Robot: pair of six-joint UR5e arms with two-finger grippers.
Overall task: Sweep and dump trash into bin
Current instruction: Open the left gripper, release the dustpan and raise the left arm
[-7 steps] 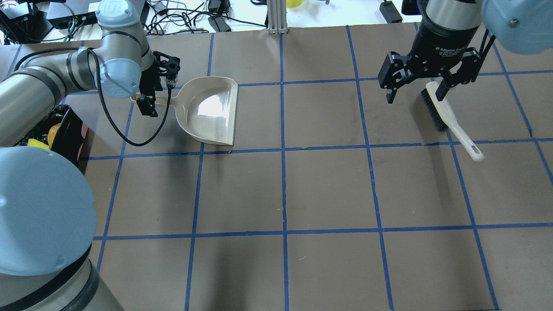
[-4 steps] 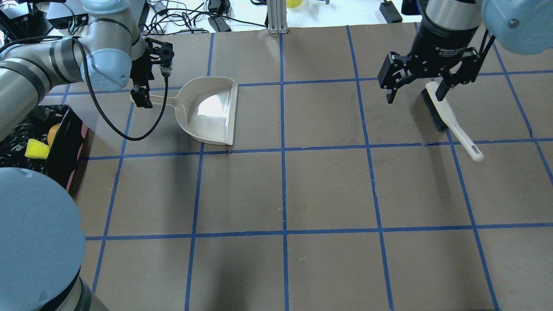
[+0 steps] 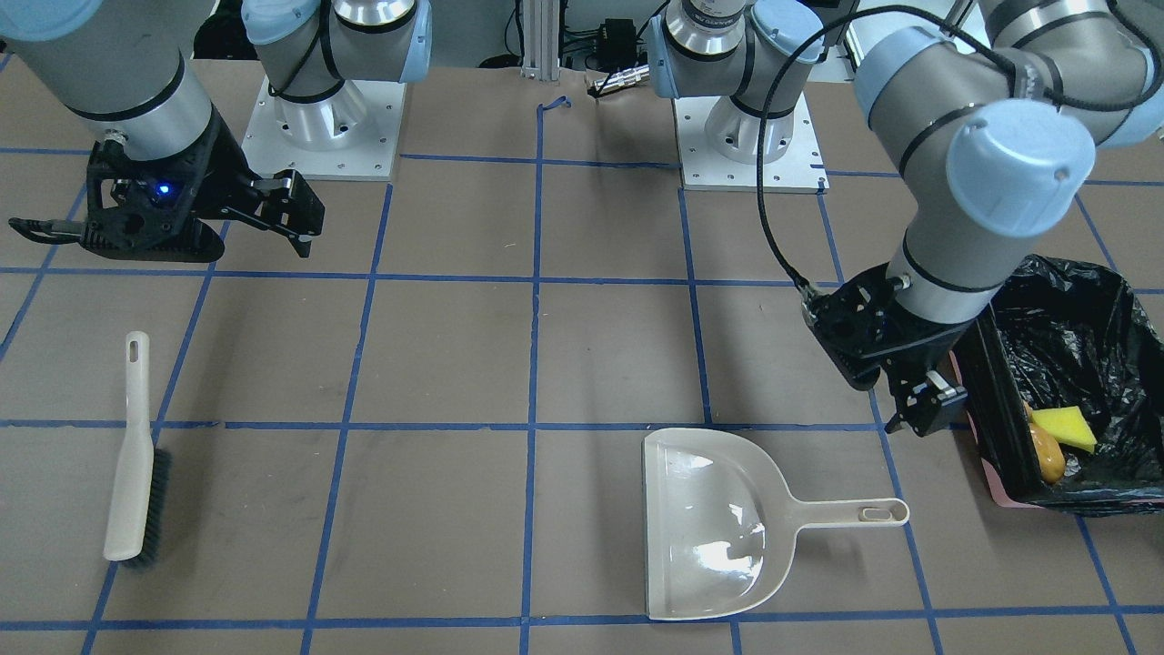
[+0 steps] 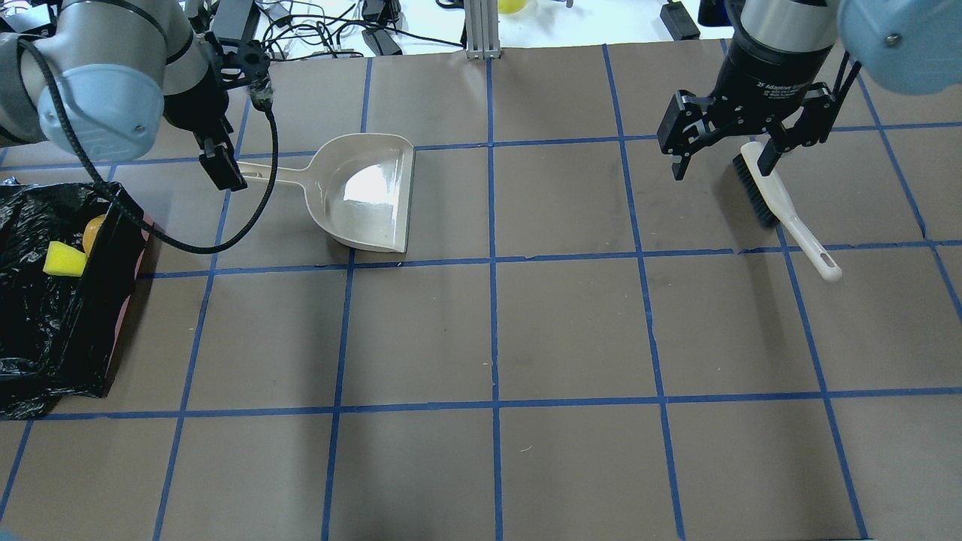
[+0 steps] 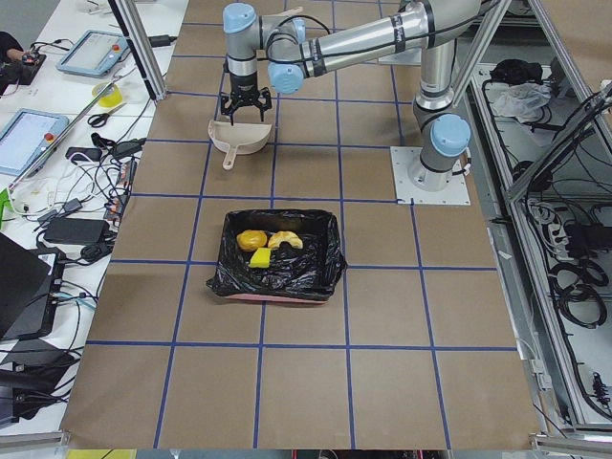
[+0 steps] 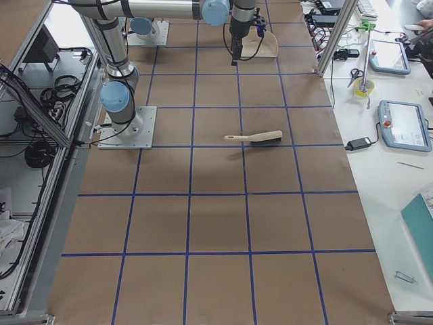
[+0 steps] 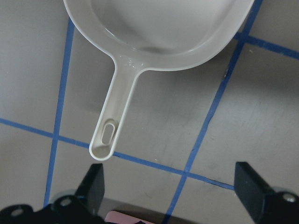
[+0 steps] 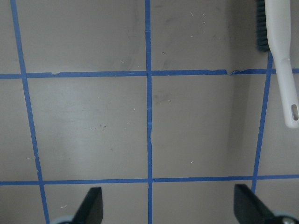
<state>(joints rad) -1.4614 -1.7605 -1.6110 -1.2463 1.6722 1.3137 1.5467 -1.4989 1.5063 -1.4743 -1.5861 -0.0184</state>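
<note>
Nearest, on the left half of the table point(image 4: 571, 330), about midway between its near and far edges: bin point(image 4: 105, 300), already holding the trash point(image 4: 64, 259). Looks light and easily shoved, with a slick, crinkly liner; probably best gripped at the stiff rim, not the bag. Farther out, toward the far edge: dustpan point(image 4: 368, 191) lying flat, left gripper point(image 7: 172, 189) spread wide and empty just off its handle's tip. On the right half, equally far: right gripper point(image 4: 723, 154), also spread and empty, above the brush point(image 4: 782, 203). From the exterior left view alone, all three pieces: pale crescent point(image 5: 285, 241), orange oval point(image 5: 252, 238), yellow wedge point(image 5: 260, 256); from overhead, only wedge and a sliver of orange.
</note>
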